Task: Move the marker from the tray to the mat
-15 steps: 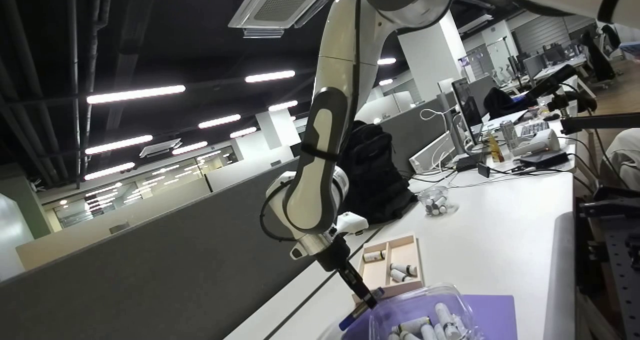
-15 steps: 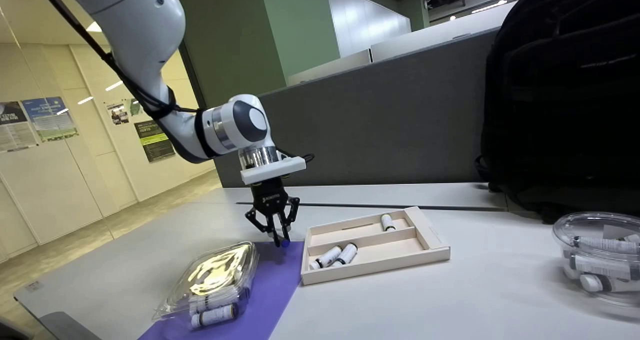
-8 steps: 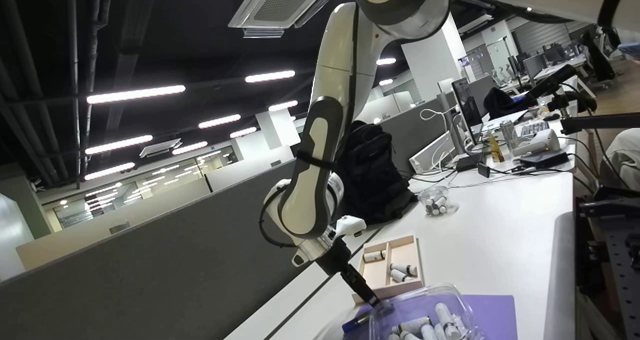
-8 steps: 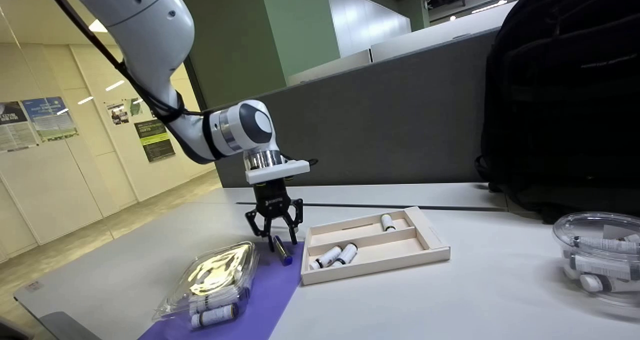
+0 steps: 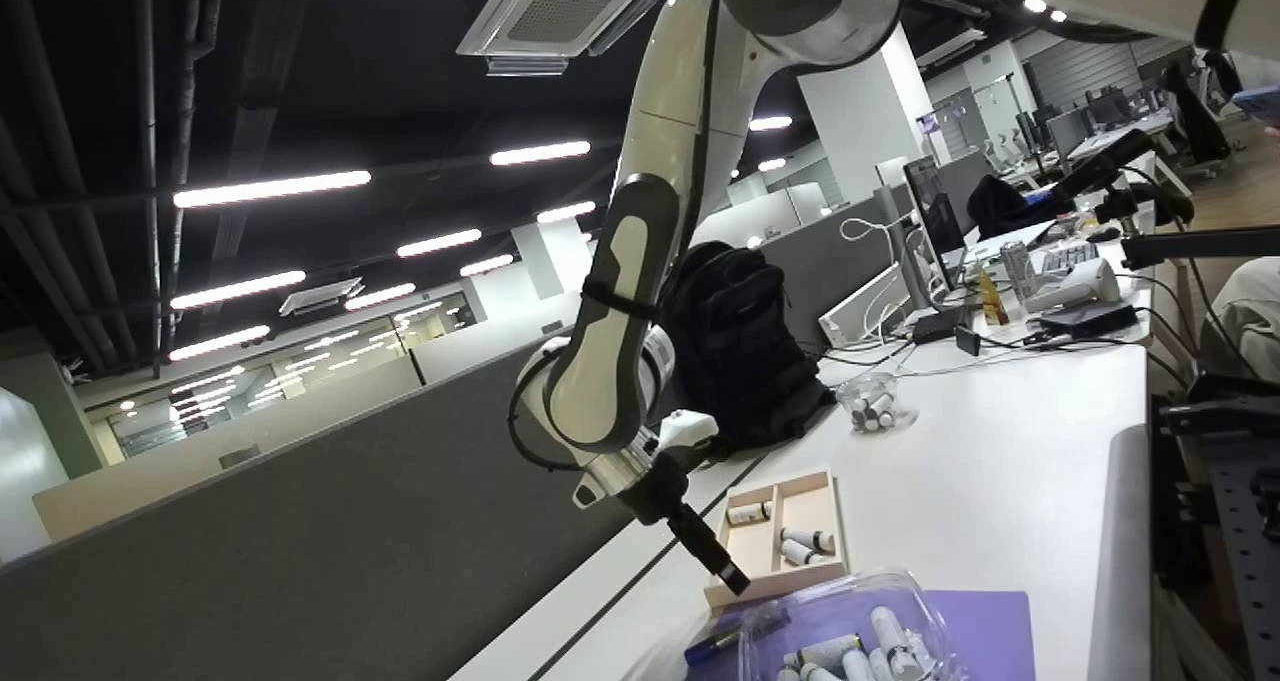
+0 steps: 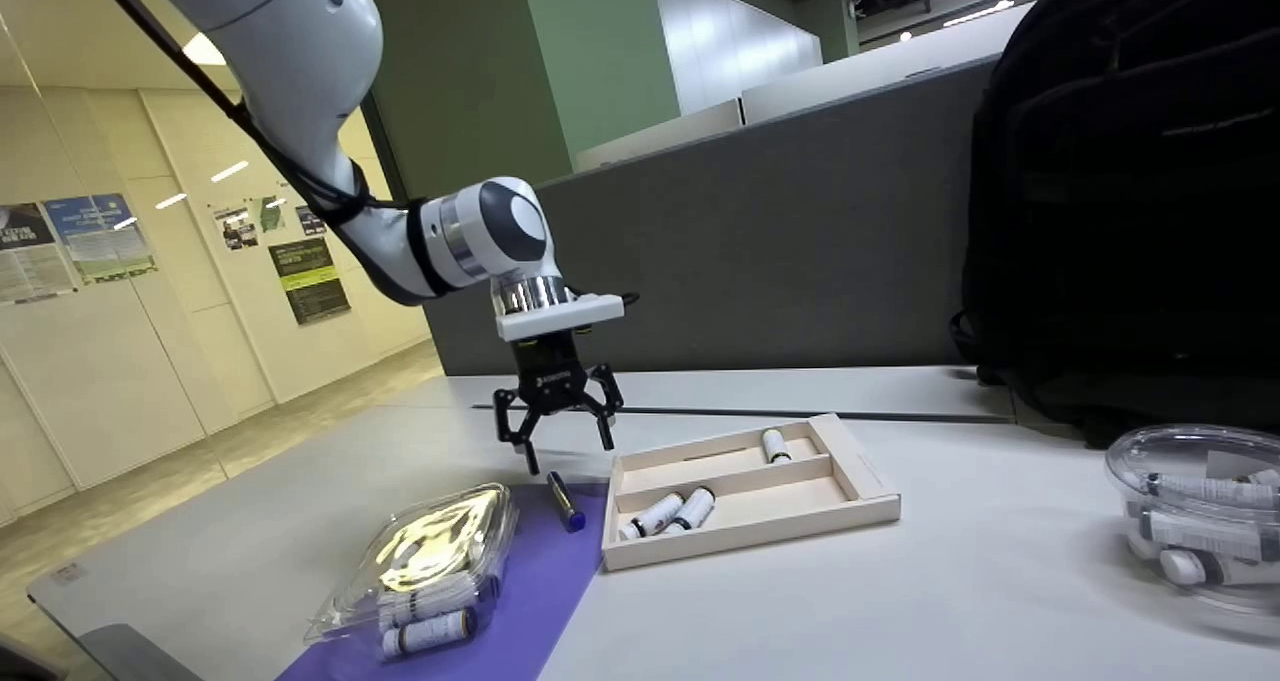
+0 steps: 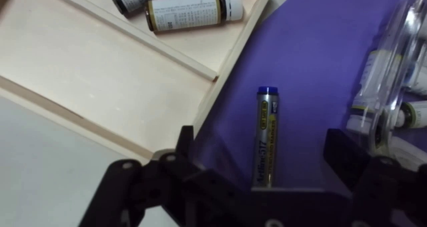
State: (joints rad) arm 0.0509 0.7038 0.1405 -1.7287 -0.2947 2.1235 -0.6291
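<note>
Reading "Artline 517", marker (image 7: 266, 137) lies on mat (image 7: 307, 57); tool (image 6: 570, 452) spread wide, gripping nothing.

marker (image 7: 266, 137): "Artline 517", "DRY SAFE INK", "…BOARD MARKER" | bottle label (image 7: 186, 12): print too fine | posters (image 6: 98, 236): illegible

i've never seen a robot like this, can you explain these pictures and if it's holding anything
This is one robot arm over a table. The two wide pictures are taken from different spots outside it; the close-up is from its wrist. On the table lie a wooden tray with three small bottles in it, and a purple mat bearing a marker and a clear plastic box of more bottles. The end effector, the part that grasps, is open, not touching the marker, and holds nothing.
</note>
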